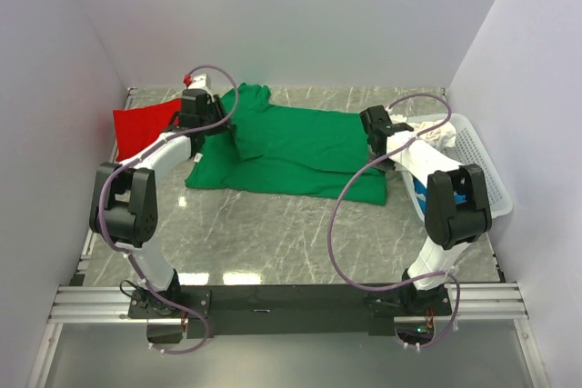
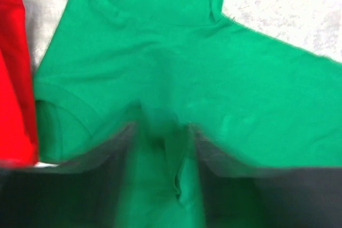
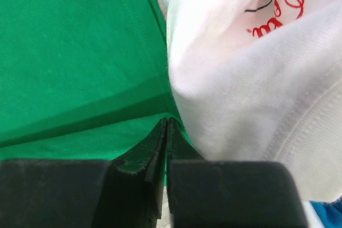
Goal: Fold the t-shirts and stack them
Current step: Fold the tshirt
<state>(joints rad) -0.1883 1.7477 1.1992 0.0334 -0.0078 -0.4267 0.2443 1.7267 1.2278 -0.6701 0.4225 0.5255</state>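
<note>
Green shirt [image 1: 291, 147]: bright, and spread flat across the middle of the grey marbled table [image 1: 300, 243]. It is partly folded. One layer is doubled over its middle, the near hem shows below that layer, and a sleeve points toward the back wall.

Left gripper [image 2: 160, 129]: over the green shirt's left end, by the sleeve. The wrist view is blurred. The jaws stand apart, and a narrow ridge of green cloth runs through the gap, slimmer than the gap itself. It does not look clamped.

Right gripper [image 3: 166, 124]: at the green shirt's right edge. The jaws are pressed together, leaving only a hairline slit. The tips sit on a crease in the green cloth. Can't tell whether any cloth is nipped between them.

Red shirt [image 1: 141, 129]: just beside the green shirt's left end, lying against the side wall.

White shirt [image 3: 240, 89]: bulges against the green shirt's right edge, next to the right gripper, and has red script printed on it. It spills out of a white lattice basket [image 1: 486, 165] standing to the right of the green shirt.

Blue cloth [image 1: 420, 193]: in the basket, below the white shirt, to the right of the green shirt's near corner.
</note>
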